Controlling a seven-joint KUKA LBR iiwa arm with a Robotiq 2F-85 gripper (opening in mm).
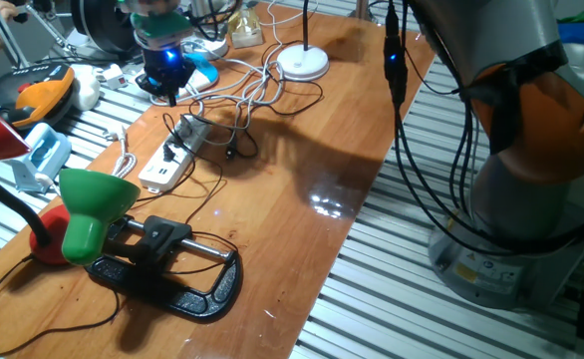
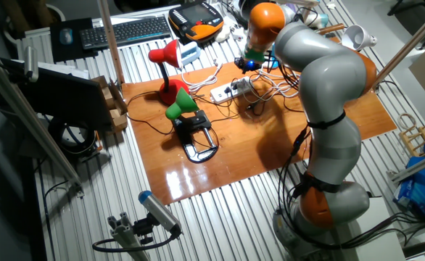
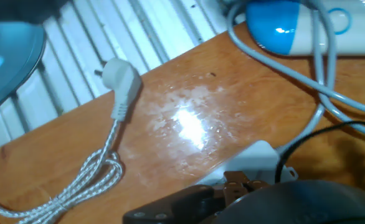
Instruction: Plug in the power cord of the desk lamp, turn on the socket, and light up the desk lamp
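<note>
The gripper (image 1: 168,90), lit blue underneath, hangs over the table's far left edge, just beyond the socket (image 1: 172,155), a white power strip with a black plug in it. In the hand view a white plug (image 3: 121,84) lies flat on the wood near the edge. Its braided power cord (image 3: 76,180) loops toward the bottom left. The plug is to the left of the gripper and apart from it. Only a dark blurred part of the gripper (image 3: 232,193) shows at the bottom, beside the strip's end (image 3: 257,155). The desk lamp's white disc base (image 1: 303,63) stands at the table's far side.
A blue and white device (image 3: 294,25) and tangled white cables (image 1: 247,95) lie near the strip. A green cone lamp (image 1: 93,204) on a black clamp (image 1: 172,274) and a red lamp (image 2: 167,58) stand at the near left. Metal slats (image 3: 95,37) border the wood.
</note>
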